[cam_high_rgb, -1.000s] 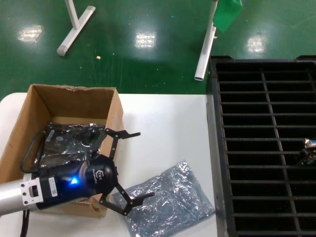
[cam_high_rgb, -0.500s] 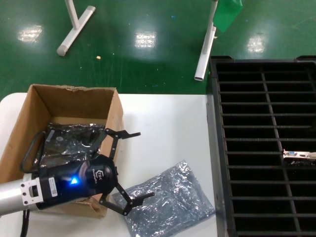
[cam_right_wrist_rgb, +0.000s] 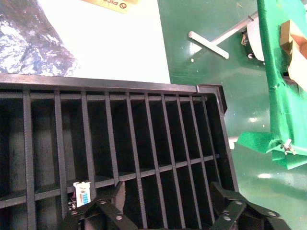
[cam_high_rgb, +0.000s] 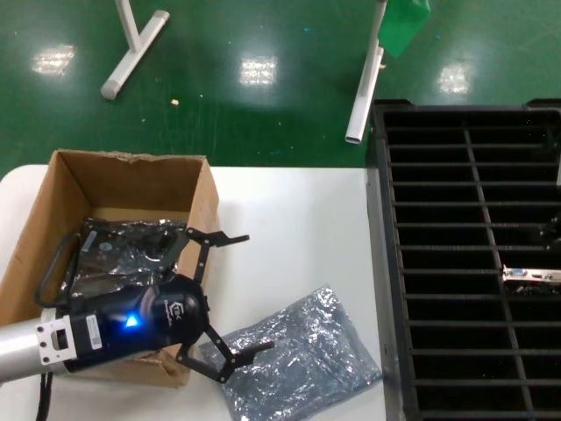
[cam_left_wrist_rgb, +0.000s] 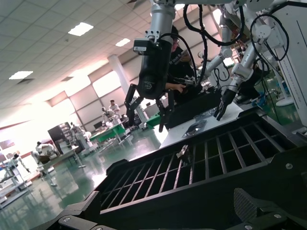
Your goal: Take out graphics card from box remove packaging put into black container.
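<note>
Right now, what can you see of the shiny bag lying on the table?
The packaging is a crinkly, silver-grey see-through plastic bag, lying flat and rumpled on the white table between the box and the black container. It looks empty. The left hand hovers open beside its corner; I cannot tell if they touch.

Black left tool (cam_high_rgb: 217, 298), blue light

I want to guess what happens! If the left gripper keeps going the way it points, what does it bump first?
Probably the silver bag on the table. The open left gripper points toward it; depth is hard to judge.
</note>
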